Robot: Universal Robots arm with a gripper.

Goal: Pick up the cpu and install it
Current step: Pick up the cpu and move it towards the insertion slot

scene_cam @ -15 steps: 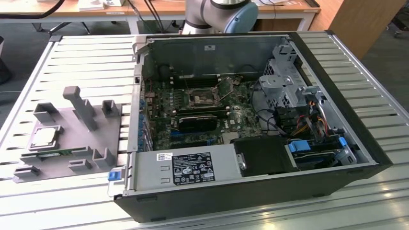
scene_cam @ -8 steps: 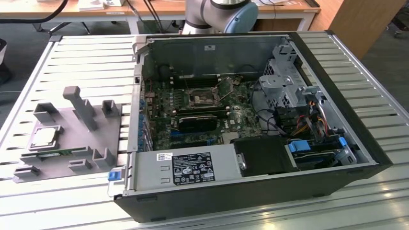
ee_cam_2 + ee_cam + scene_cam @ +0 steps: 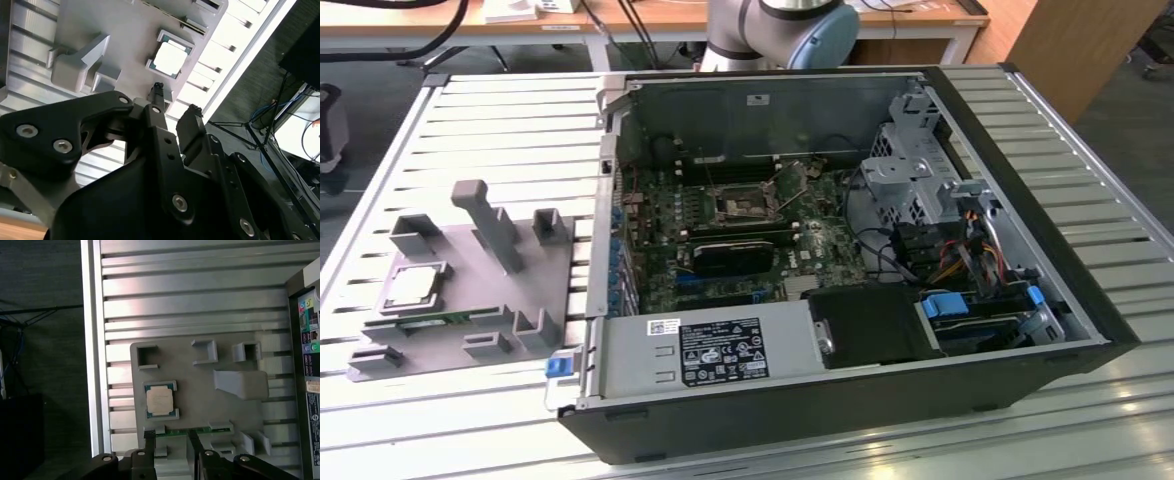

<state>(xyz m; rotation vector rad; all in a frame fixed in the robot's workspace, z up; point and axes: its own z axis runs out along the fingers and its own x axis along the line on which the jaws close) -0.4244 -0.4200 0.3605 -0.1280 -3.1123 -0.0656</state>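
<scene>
The cpu (image 3: 411, 287) lay in its nest on the grey holder (image 3: 467, 290) (on the slatted desk (image 3: 1067, 130), beside the open computer case (image 3: 854, 400)); the pincer (image 3: 170, 434) hung over it, spread and empty

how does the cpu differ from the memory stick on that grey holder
The cpu is square; the memory stick is long and narrow. The cpu has a shiny silver top; the memory stick is green. The cpu lies flat in a framed pocket; the memory stick seems to stand on edge. Both sit on the grey holder, untouched by the open gripper.
</scene>
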